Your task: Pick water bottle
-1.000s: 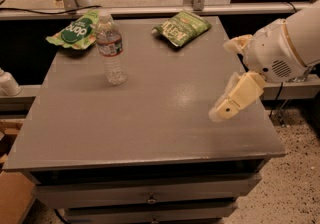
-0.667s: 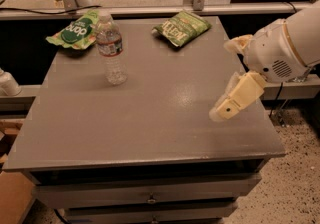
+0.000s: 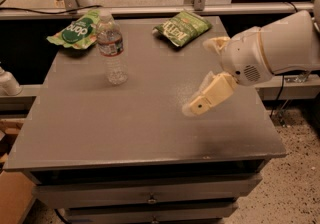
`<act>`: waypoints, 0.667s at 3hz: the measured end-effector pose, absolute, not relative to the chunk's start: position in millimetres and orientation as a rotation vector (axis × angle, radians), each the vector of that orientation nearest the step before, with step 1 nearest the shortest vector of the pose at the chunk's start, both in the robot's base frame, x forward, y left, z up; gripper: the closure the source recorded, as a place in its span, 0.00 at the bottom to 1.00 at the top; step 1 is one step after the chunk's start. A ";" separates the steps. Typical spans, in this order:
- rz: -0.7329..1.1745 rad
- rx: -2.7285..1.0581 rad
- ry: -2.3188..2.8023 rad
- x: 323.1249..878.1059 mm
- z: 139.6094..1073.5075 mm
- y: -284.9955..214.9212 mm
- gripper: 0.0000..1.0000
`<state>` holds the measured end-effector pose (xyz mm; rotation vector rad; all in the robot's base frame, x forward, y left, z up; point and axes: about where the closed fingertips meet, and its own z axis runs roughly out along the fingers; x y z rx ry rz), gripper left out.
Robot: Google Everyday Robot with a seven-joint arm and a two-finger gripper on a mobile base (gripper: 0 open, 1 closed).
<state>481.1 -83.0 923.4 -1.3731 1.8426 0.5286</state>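
The water bottle point(image 3: 112, 48) is a clear ribbed bottle with a white cap and a white-and-red label. It stands upright on the back left part of the grey table point(image 3: 125, 118). My gripper point(image 3: 200, 75) hovers over the right side of the table, well to the right of the bottle and apart from it. Its two cream fingers point(image 3: 212, 95) are spread apart, with nothing between them. The white arm reaches in from the right edge.
A green snack bag point(image 3: 77, 30) lies right behind the bottle at the back left. Another green bag point(image 3: 182, 28) lies at the back middle, just behind the gripper. A rail and glass panel run along the table's far edge. Drawers sit below the front edge.
My gripper has moved a little to the left over the table, toward the bottle. The bottle and the bags have not moved.
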 end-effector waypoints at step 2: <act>0.633 -1.310 1.668 517.0 928.2 -3.3 0.00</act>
